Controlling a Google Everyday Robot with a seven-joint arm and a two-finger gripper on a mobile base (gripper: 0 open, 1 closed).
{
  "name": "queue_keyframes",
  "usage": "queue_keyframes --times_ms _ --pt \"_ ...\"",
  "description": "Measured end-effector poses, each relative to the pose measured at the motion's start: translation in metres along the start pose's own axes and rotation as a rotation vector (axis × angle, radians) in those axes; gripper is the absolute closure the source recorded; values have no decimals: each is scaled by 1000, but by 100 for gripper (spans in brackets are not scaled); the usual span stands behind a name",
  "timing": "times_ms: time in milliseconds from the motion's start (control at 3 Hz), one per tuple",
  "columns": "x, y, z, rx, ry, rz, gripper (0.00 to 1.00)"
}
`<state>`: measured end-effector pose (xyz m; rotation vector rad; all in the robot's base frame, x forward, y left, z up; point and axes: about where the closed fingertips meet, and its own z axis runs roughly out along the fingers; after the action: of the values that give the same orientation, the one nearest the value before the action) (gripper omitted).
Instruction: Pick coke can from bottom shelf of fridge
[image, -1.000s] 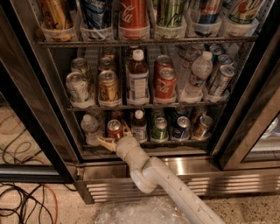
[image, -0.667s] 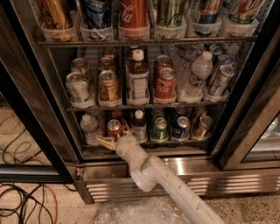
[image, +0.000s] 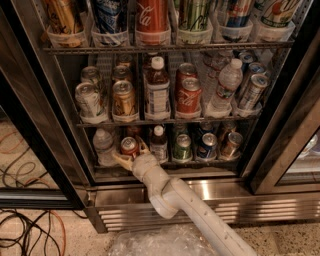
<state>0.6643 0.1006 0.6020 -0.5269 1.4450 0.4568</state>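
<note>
Gripper (image: 130, 152) being held unmoved inside fridge (image: 225, 200), fingers (image: 119, 160) spread. Coke can (image: 129, 145) being straddled between them on bottom shelf (image: 215, 162). Closing already begun.

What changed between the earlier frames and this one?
The gripper's fingers have partly closed. The gripper stays at the coke can at the front of the bottom shelf of the fridge, with the arm reaching in from the lower right. The can and the other drinks sit where they were.
</note>
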Motion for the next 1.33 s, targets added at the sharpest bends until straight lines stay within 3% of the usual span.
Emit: queue_keyframes --times_ms 667,1000,1333 --pt "0 0 0 0 0 0 89" --pt "0 0 0 0 1 -1 100" --pt "-9 3 -1 -10 5 -4 100"
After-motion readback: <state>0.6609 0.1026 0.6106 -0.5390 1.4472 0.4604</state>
